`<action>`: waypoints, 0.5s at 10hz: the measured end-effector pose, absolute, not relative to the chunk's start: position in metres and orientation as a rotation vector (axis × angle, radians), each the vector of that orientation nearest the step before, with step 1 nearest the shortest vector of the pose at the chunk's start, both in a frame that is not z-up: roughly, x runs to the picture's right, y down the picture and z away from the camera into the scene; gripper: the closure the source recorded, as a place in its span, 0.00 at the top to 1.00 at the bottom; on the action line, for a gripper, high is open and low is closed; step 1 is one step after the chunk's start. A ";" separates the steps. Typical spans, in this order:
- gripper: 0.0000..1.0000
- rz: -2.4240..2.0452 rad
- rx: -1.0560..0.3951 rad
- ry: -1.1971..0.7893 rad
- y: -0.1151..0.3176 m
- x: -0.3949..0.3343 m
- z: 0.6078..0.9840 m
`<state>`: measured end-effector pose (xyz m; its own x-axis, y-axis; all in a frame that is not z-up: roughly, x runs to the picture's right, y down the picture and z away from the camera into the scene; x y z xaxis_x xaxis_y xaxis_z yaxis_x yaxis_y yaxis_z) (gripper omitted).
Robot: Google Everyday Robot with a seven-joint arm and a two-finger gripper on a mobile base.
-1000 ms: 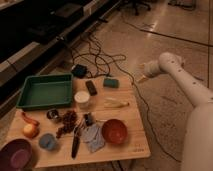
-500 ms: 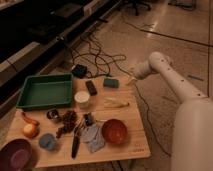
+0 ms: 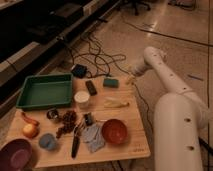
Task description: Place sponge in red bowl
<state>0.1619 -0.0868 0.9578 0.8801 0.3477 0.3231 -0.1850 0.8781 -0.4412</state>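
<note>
Sponge lies at the far edge of the wooden table, well apart from the red bowl near the front. Gripper hangs just right of the sponge; it is part open

Arm has swung left vs 1 s ago. The gripper went from mid-right of frame to centre-right, and is now at the far right corner of the surface, just right of the sponge. Most of that shift came in the first half sec, w/ only a slight drop since. Arm's thick white link now fills the lower right of frame.
</note>
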 end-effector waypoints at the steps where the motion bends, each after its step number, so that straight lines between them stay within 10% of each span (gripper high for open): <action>1: 0.65 0.283 -0.427 -0.416 -0.085 0.165 0.969; 5: 0.65 0.274 -0.429 -0.472 -0.066 0.150 0.982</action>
